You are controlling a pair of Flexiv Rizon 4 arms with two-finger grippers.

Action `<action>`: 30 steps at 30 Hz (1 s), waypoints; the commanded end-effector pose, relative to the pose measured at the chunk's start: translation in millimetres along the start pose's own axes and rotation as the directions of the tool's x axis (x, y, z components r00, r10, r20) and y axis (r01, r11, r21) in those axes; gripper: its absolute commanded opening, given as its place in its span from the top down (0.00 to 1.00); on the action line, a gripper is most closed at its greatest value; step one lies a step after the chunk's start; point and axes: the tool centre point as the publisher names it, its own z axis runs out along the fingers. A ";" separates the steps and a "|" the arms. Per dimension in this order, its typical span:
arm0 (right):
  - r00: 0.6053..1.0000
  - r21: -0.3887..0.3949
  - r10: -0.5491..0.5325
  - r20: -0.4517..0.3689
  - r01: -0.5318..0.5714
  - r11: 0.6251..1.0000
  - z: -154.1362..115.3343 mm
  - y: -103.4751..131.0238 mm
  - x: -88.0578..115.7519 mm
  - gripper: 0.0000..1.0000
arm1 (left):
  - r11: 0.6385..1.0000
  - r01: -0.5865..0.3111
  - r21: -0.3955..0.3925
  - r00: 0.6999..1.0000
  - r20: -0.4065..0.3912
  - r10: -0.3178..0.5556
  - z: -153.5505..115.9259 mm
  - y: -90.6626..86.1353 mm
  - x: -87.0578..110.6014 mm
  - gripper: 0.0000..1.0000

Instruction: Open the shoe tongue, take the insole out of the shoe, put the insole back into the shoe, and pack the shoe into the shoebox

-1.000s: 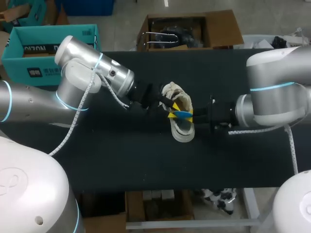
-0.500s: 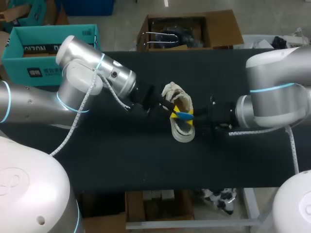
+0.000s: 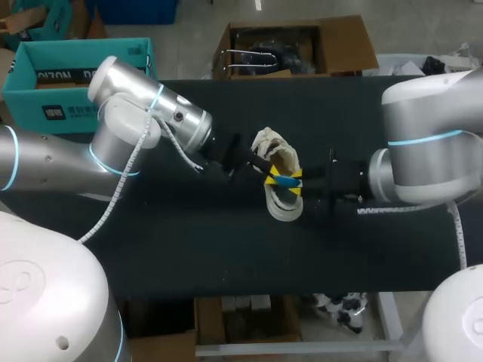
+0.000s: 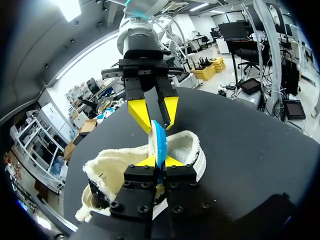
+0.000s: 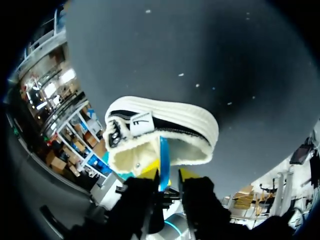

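A cream fleece-lined shoe (image 3: 282,210) with a white sole lies near the middle of the black table. A thin blue insole (image 3: 284,179) stands on edge above its opening. My left gripper (image 3: 266,172) comes in from the left and is shut on the insole's lower part (image 4: 159,142), with its own tips (image 4: 160,161) pressed to both faces. My right gripper (image 3: 302,181) faces it from the other side. Seen in the left wrist view, the right gripper (image 4: 158,127) straddles the insole's upper edge with its fingers apart. In the right wrist view, the insole (image 5: 164,155) stands between the open right gripper (image 5: 168,175), ahead of the shoe (image 5: 165,120).
The black table (image 3: 189,249) spreads wide around the shoe. Both arms' thick silver links hang over its left and right ends. A teal open box (image 3: 45,75) stands past the far left corner and an open cardboard box (image 3: 339,41) past the far edge.
My left gripper closed onto the blue insole. My right gripper's fingers spread and let go of it. The insole turned more edge-on; the shoe stayed put.
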 end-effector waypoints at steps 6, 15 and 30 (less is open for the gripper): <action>1.000 0.021 0.003 0.018 -0.003 1.000 11.7 5.4 5.5 1.00 | 1.000 0.003 0.005 1.000 0.000 -0.003 3.8 3.1 -1.4 1.00; 0.999 0.000 -0.007 0.038 0.007 1.000 12.6 7.3 8.7 1.00 | 1.000 0.009 0.019 1.000 -0.001 -0.009 -5.4 -4.4 -1.3 0.36; 0.994 -0.050 0.001 0.105 0.005 0.999 24.9 25.4 -6.7 1.00 | 0.987 0.143 0.079 0.989 -0.047 -0.140 -53.2 -37.2 -0.9 0.00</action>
